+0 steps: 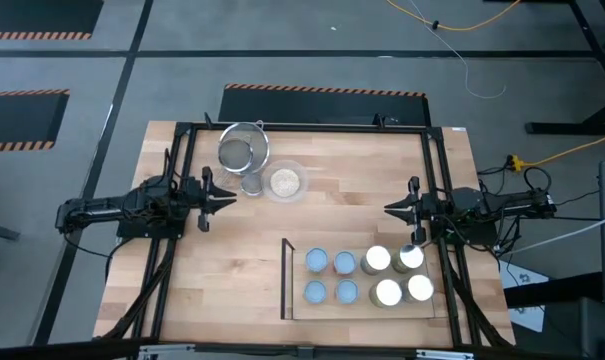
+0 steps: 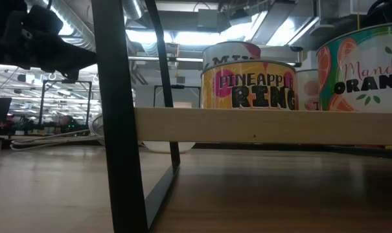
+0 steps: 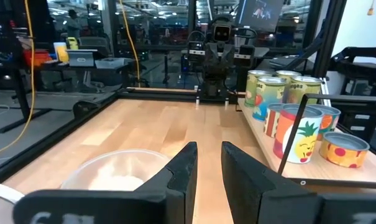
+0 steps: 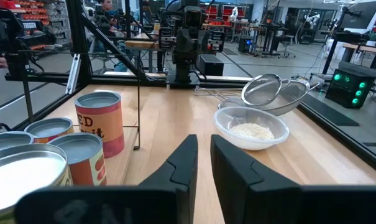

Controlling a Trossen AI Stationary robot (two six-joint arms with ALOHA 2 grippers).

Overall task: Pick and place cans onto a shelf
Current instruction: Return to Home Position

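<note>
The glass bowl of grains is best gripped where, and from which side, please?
The glass bowl is probably best pinched at its rim from straight above, on the side facing the shelf: it stands upright and open, looks too wide to span, and the strainer crowds the opposite side.

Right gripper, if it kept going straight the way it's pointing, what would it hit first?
Nothing nearby. The right gripper points across bare tabletop, between the cans and the glass bowl; the first thing in line looks like the left gripper opposite, though depth is unclear.
</note>
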